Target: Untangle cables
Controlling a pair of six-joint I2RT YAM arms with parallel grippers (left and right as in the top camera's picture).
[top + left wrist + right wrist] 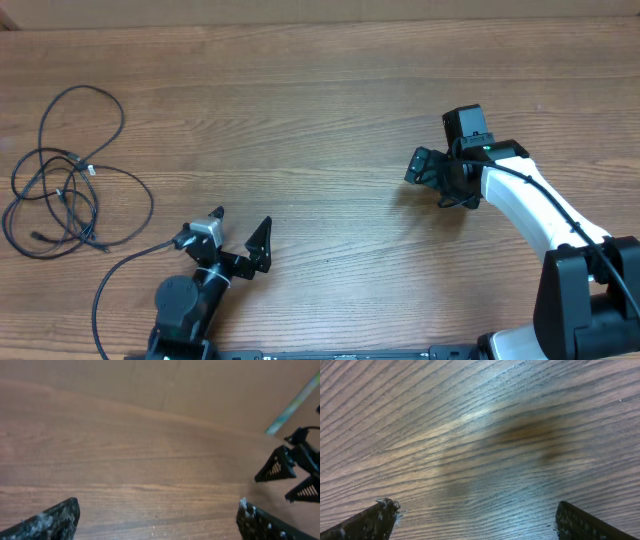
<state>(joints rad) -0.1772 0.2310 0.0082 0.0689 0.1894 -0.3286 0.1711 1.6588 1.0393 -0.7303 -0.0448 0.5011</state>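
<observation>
Cables (72, 192): far left of the worktop (320, 90), well apart from both my tools. One loose heap. A tall loop reaches toward the far edge and a wider loop bulges to the right. In the middle is a knot of crossing strands where I cannot tell which cord runs over which. A small pale plug end shows near the top of the knot. I cannot tell the number of cords.

Left tool (240, 229): near the front edge, left of centre, pointing toward the far right. Jaws spread wide, nothing between them. In the left wrist view my two fingertips (52, 521) sit in the bottom corners, with only bare wood grain between. The heap lies off to its left, near but apart.

Thin black strand (101, 290): arcs from beside my left wrist out to the left, then back toward the front edge. I cannot tell whether it is a loose cord or arm wiring.

Right tool (436, 180): right half of the worktop, pointing almost straight down, low over the wood. Jaws apart, holding nothing. Its wrist view shows fingertips (370, 521) in the bottom corners, with wood grain and a dark shadow patch between. The left wrist view catches the right tool (290, 479) at its right edge, two triangular fingers parted.
</observation>
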